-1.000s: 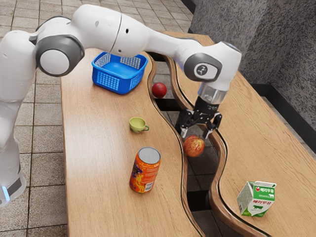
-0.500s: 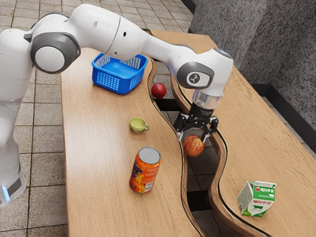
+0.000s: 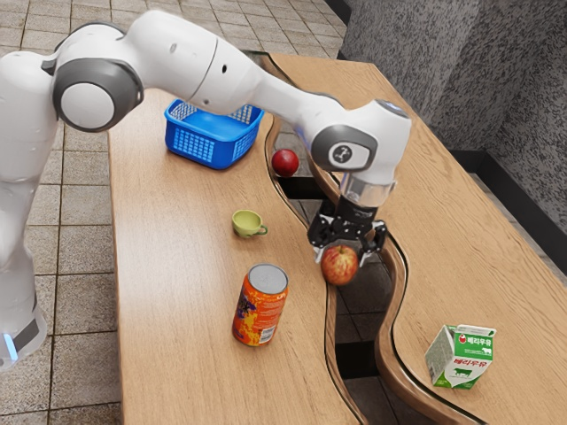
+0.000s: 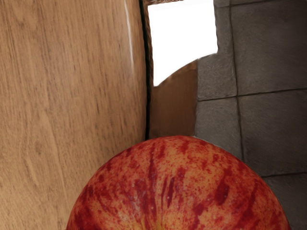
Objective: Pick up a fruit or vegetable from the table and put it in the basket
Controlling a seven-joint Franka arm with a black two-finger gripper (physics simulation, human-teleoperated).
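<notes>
Apple [image 3: 339, 265] is at the gripper [image 3: 343, 253], by the inner edge of the table [image 3: 186, 283]. Reach looks done; can't tell if the gripper is open or closed on it. Left: secure grip, lift, carry, release in basket [image 3: 202, 146].

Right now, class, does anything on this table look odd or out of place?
Yes: the apple, at the gripper, and the red round thing both lie at the edge of the gap in the table, where either could perhaps drop. I see no spill.
</notes>
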